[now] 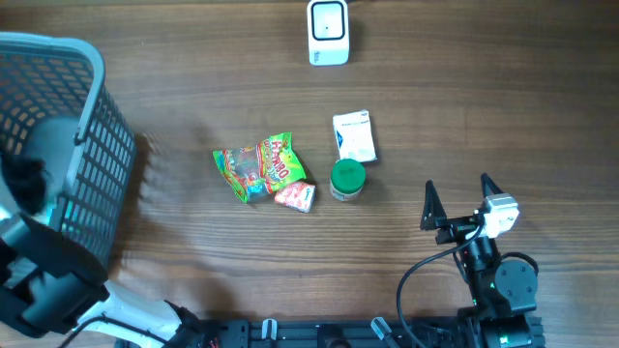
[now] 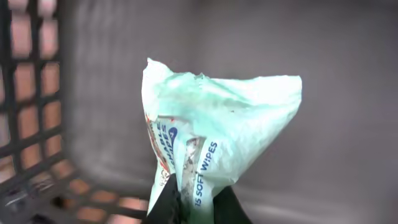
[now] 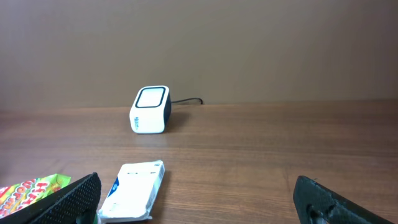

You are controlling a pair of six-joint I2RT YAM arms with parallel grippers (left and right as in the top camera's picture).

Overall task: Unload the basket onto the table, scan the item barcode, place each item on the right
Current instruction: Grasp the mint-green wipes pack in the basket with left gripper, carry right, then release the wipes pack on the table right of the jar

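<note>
Wipes pack pinched in left hand, inside basket

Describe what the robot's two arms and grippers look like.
Both arms are mostly black. The right gripper has two black, pointed fingers with a white block behind them; a black cable loops alongside, and a green light glows on a joint. The left arm shows black and white sections.

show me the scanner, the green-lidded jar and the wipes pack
scanner (image 1: pixel 328 32), overhead view, on its top face
green-lidded jar (image 1: pixel 347 178), overhead view, on the middle of the lid
wipes pack (image 2: pixel 217 124), left wrist view, on the crumpled upper part of the wrapper
</note>
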